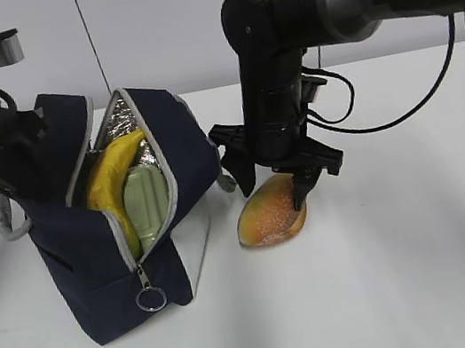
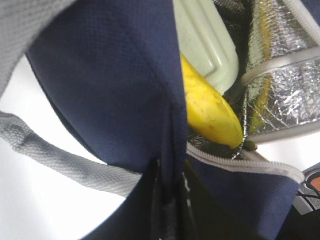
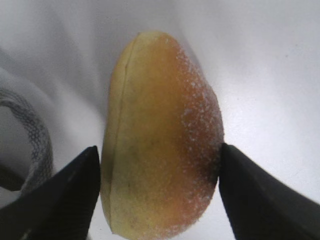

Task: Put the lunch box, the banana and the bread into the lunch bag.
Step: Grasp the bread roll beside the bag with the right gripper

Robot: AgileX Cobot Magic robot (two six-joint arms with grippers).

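Right end effector down over the bread, jaws spread wide and straddling the bun, one finger hard against each flank. Whether actually squeezing or only bracketing: cannot tell from the right wrist view, though the fit looks snug. Bread resting on the white desk, just beside the lunch bag and not yet inside. Probably placed this way so a straight lift and a short carry leftward lands it over the opening.

Left end effector pinched nearly closed on the navy fabric at the bag's rim, seemingly to hold the mouth agape and steady the bag (standing upright, zipper undone, ring pull dangling at the low end). Grey strap handle hanging loose below.

Inside the bag, against the silver foil lining: the banana lying along the opening, and the sage-green lunch box tucked beside and touching it. Two of three items stowed, by the look of it; little spare room left near the mouth, so the bun may need nudging in past the banana.
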